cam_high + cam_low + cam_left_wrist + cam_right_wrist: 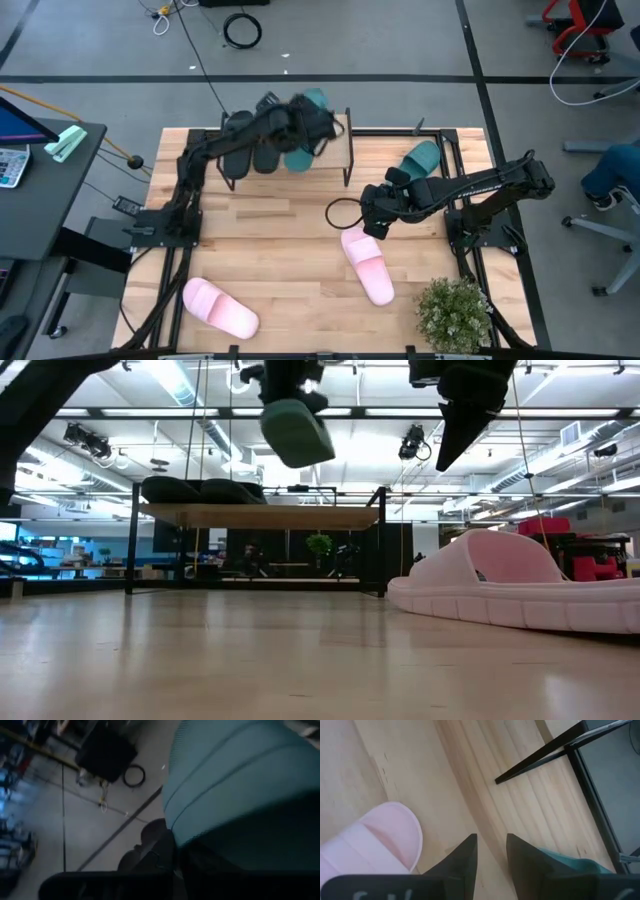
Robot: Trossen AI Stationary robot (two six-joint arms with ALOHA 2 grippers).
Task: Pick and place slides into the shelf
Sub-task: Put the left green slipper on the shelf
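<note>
- Carrying a teal slide in our left hand, fingers clamped on it, above the shelf; two black slides already lie on the plank, and free plank lies beside them.
- Our right hand hovers with fingers slightly apart, holding nothing, just above the near pink slide.
- That slide's long axis runs diagonally across the table.
- Second teal slide and second pink slide wait; a plant stands near.

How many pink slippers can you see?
2. One pink slide lies mid-table just below the right gripper; the other pink slide lies near the table's front left corner. None seems hidden.
</note>
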